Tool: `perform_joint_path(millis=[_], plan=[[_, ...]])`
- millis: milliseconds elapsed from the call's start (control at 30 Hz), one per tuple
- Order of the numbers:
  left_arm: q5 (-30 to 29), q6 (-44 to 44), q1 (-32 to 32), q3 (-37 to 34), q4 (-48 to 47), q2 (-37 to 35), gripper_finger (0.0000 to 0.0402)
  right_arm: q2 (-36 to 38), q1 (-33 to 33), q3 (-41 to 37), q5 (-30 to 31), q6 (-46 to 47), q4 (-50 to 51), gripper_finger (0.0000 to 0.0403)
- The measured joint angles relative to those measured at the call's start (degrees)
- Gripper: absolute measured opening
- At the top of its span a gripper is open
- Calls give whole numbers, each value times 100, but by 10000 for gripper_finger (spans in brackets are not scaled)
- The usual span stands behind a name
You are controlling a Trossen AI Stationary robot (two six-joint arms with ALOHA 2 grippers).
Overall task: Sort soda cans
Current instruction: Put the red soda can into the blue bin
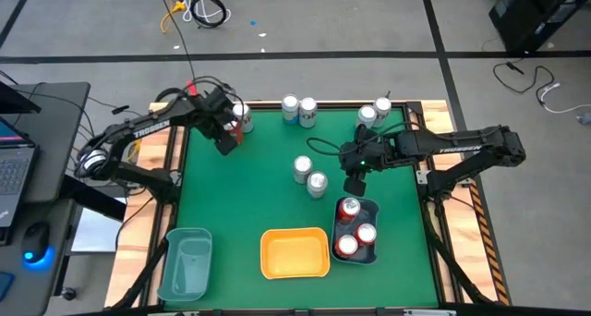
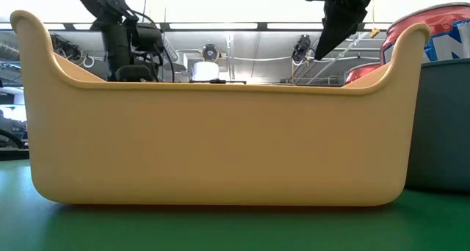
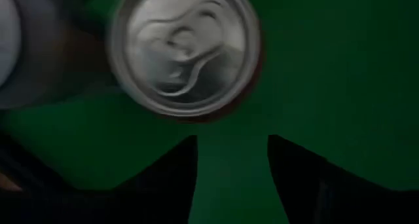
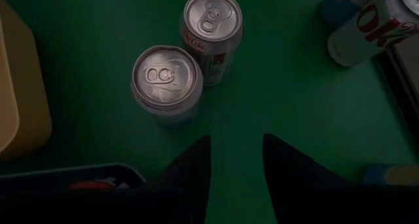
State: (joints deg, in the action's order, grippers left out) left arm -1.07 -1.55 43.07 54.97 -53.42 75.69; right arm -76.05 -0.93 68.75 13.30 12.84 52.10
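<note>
yellow bin (image 2: 220,141) blocks the low view; both arms' fingers parted (empty) above cans (image 4: 167,83).

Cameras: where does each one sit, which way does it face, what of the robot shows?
High: overhead, straight down; both arms, left gripper and right gripper.
Low: table height, behind the yellow bin; arms drop in from above.
Left wrist: down past its fingers at a red can.
Right wrist: down past its fingers at two silver cans.
Shared: that pair also shows mid-table in the high view.
</note>
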Motion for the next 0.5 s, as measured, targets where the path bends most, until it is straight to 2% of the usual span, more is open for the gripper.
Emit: perform_joint_path(millis=[200,267,500], plan=[[-143,33,-3,36,131,-14,145,0,0,0,-2,-66,0,124],[-306,31,2,144,64,-15,143,0,0,0,-12,-83,0,124],[-311,-115,-26,869,-341,-27,143,0,0,0,-122,-84,0,124]])
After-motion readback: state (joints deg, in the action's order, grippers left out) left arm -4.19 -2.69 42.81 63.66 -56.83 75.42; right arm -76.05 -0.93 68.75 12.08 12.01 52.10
